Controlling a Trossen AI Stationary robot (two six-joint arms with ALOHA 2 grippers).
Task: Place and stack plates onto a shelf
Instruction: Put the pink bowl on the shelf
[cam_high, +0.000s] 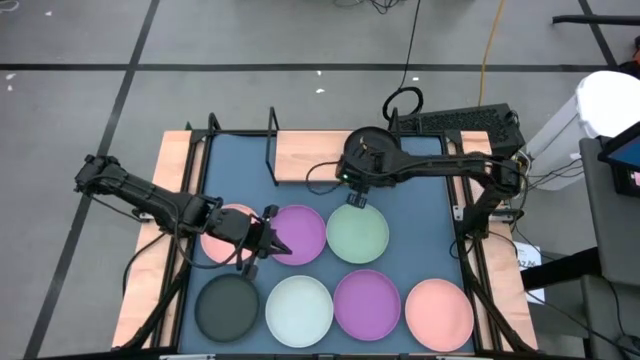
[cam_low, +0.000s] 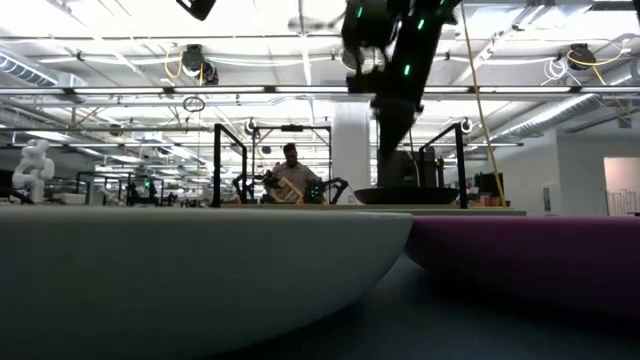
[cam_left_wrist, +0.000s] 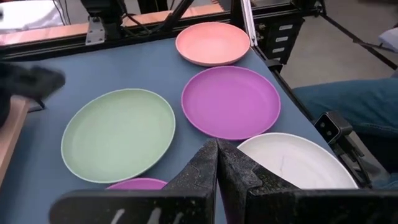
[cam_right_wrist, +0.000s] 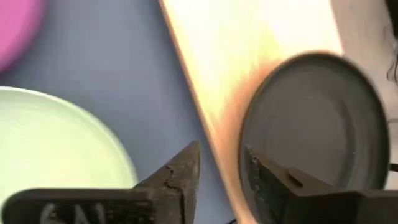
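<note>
One black plate (cam_high: 366, 148) sits on the shelf (cam_high: 310, 150), right hand (cam_high: 357, 199) released just beside it. Seven plates left on the counter (cam_high: 420, 180). Left hand (cam_high: 262, 238) clenched, empty, between pink plate (cam_high: 222, 232) and purple plate (cam_high: 300, 233).

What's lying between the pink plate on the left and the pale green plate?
A purple plate lies between the pink plate and the pale green plate, shown in the high view.
</note>
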